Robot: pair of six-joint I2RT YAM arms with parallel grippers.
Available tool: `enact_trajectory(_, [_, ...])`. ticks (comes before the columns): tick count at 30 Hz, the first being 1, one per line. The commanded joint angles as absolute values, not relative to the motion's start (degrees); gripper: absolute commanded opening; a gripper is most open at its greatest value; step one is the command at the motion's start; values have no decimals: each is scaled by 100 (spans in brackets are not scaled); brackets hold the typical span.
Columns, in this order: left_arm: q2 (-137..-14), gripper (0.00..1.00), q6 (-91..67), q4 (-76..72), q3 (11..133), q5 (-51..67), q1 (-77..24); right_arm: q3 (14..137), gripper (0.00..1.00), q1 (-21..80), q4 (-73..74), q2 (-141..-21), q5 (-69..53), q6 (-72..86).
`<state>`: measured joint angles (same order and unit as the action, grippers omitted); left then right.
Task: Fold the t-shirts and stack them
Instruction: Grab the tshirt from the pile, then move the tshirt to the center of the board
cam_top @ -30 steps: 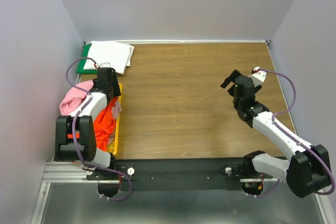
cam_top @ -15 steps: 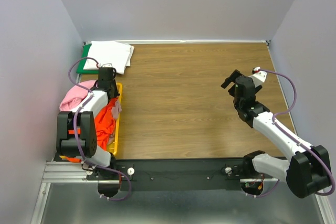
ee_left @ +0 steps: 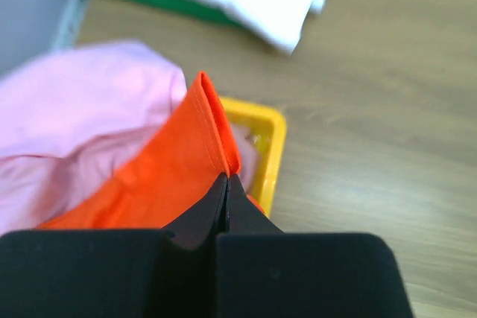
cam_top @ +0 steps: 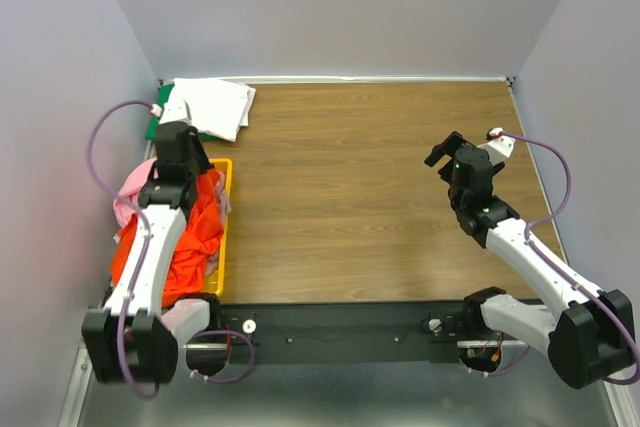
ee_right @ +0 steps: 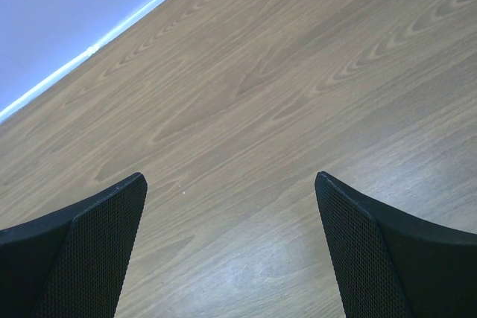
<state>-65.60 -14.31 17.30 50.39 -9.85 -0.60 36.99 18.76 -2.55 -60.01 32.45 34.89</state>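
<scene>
An orange t-shirt (cam_top: pixel 196 232) lies heaped in the yellow bin, with a light pink t-shirt (cam_top: pixel 130 193) bunched against its left side. My left gripper (ee_left: pixel 226 177) is shut on a raised fold of the orange t-shirt (ee_left: pixel 186 165), above the bin's far end. The pink t-shirt (ee_left: pixel 82 117) fills the left of the left wrist view. A folded white t-shirt (cam_top: pixel 214 105) rests on the green board at the back left. Over bare wood on the right, my right gripper (cam_top: pixel 441 151) hangs open and holds nothing (ee_right: pixel 229 178).
The yellow bin (cam_top: pixel 225 222) stands along the table's left edge, its far corner (ee_left: pixel 273 150) just beyond my left fingertips. The green board (cam_top: pixel 157 128) pokes out under the white shirt. Grey walls enclose the table on three sides.
My left gripper has shut on the orange t-shirt and risen, drawing a fold up. The right arm has barely moved.
</scene>
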Motion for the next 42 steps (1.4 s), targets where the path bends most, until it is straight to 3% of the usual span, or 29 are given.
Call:
enact_trajectory(1, [-5382,0,-1714,2126,5641,-1169,-44,3691,100,1828,-308,-6055,3305,3401])
enact_trajectory(4, [-5072,0,-1784,2381,6221,-1090,-53,3726,100,1828,-316,-6100,3261,3384])
enact_trajectory(10, [-4957,0,-1784,2373,7671,156,-44,3832,100,1828,-316,-5994,3182,3349])
enact_trajectory(17, [-5816,0,-1880,1891,10278,1772,-53,3867,100,1819,-308,-5731,3182,3243])
enact_trajectory(23, [-6914,0,-3040,423,11870,3145,-157,3885,100,1828,-255,-5520,3260,3120])
enact_trajectory(30, [-8251,0,-3286,-744,13138,2988,-2009,3973,100,1828,-132,-5081,3524,2962])
enact_trajectory(34, [-9270,0,-3375,-1036,13658,2979,-2531,4008,100,1828,-18,-4922,3595,2944])
enact_trajectory(39, [-10694,0,-3560,-1405,13413,3121,-2646,3973,100,1819,228,-4737,3647,2979])
enact_trajectory(40, [-10896,2,-3507,-1415,13325,3051,-2637,3973,100,1828,246,-4720,3656,2979])
enact_trajectory(41, [-11368,12,-3263,-1363,13342,2763,-2585,3964,100,1819,307,-4702,3648,2997])
enact_trajectory(42, [-11625,28,-3148,-1240,13403,2507,-2549,3964,100,1828,351,-4693,3613,3014])
